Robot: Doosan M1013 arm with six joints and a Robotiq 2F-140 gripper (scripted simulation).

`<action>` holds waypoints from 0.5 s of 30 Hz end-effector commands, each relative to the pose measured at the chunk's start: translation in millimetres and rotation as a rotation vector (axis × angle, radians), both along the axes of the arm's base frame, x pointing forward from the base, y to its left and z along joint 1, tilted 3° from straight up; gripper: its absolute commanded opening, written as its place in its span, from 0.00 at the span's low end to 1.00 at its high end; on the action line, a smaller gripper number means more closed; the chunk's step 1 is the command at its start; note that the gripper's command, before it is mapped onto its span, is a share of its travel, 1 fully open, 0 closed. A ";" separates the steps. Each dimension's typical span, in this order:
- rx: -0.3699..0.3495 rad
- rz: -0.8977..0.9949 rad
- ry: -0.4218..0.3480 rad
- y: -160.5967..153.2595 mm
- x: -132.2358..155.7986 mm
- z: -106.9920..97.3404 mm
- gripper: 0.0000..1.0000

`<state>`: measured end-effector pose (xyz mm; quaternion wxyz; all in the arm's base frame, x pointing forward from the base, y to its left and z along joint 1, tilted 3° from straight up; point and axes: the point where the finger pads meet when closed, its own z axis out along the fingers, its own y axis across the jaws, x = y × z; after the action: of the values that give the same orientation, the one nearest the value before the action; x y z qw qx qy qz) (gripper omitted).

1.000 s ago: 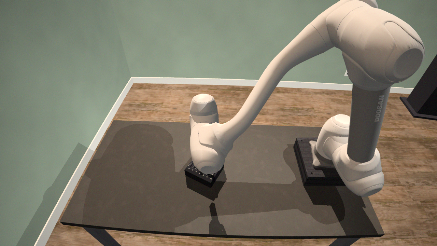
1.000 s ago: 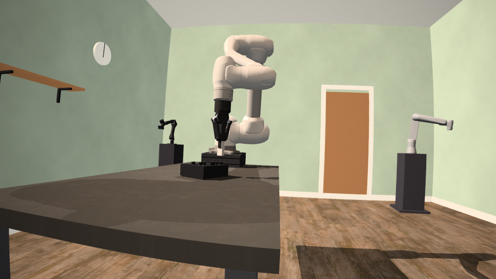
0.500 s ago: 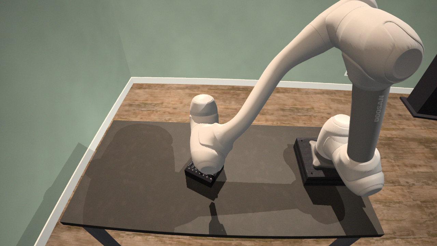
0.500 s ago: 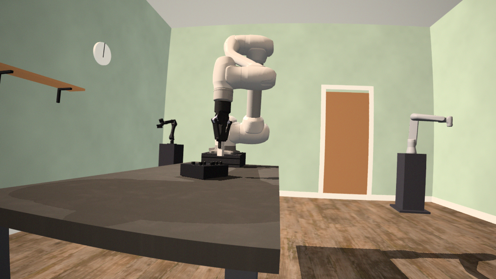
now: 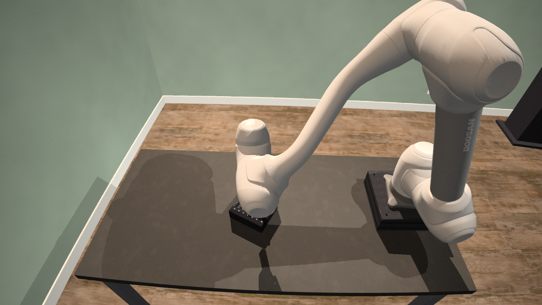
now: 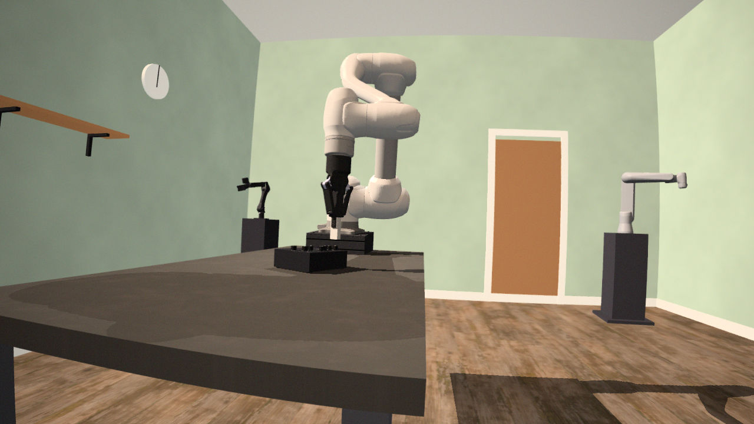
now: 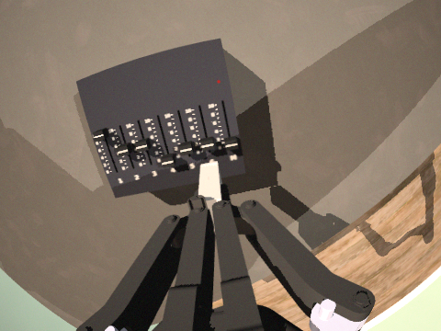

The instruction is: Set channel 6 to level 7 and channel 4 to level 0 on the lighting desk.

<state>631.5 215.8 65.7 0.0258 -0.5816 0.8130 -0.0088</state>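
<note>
While the tool point(image 7: 209, 180) hangs pinched together, the lighting desk point(image 7: 161, 87) sits askew, faders running front-to-back

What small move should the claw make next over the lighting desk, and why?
Probably a short descent. The claw is shut, its pale tips pressed together, and holds nothing. In the wrist view the tips sit at the near end of the fader row on the lighting desk; in the exterior view they hang just above it. Lowering them beside a knob would allow a push. Which channel lies beneath cannot be told.
</note>
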 end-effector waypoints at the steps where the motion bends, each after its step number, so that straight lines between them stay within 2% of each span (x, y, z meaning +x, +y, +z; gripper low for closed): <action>1: 0.000 0.000 0.000 0.2 0.1 -2.6 0.10; 15: 0.000 0.000 0.000 1.0 0.3 -12.4 0.10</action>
<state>631.9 216.7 54.0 0.0258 -0.5816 0.8130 -0.0088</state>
